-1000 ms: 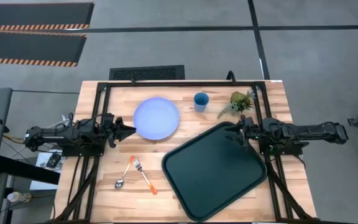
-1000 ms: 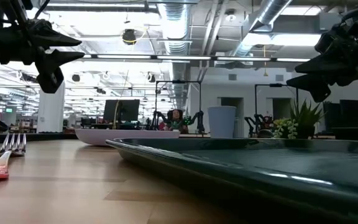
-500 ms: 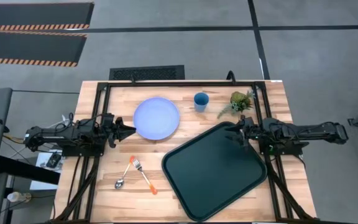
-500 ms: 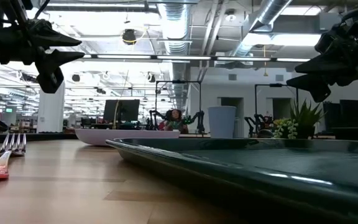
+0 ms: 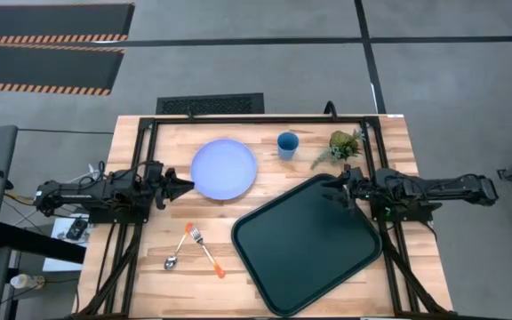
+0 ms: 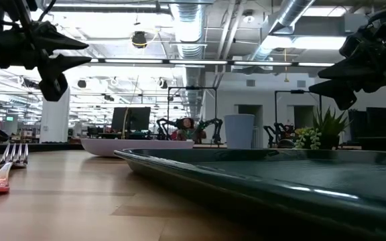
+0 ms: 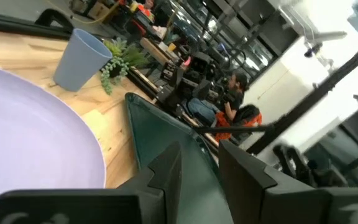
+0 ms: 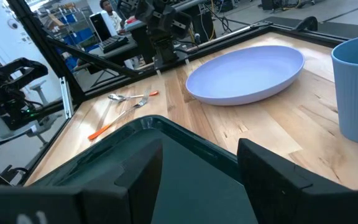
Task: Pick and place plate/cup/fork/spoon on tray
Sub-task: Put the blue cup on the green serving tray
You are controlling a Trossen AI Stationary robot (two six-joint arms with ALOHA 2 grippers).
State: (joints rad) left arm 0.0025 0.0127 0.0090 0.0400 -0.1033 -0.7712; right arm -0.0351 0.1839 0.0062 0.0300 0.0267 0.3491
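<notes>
Tray (image 5: 308, 242) held nothing yet; all four items waited on the surface (image 5: 149, 276).
Both tools, left tool (image 5: 183, 186) beside the plate (image 5: 224, 169) and right tool (image 5: 330, 192) over the tray's corner, stood apart, empty.

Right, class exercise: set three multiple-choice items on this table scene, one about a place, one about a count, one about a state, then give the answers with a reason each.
1. Where does the cup stand?
A. on the tray
B. on the bare table between the plate and the small plant
C. on the plate

2. How many orange-handled utensils lie on the table?
A. one
B. two
C. four

3. What is the tray's state?
A. empty
B. holding the plate
C. holding the cup and the fork

Answers:
1 B: the high view shows it on the wood, with the plate on one side and the small plant on the other.
2 B: only the fork and the spoon lie there, crossed near the table's front.
3 A: the tray carries nothing; the left tool and the right tool both hold nothing.
</notes>
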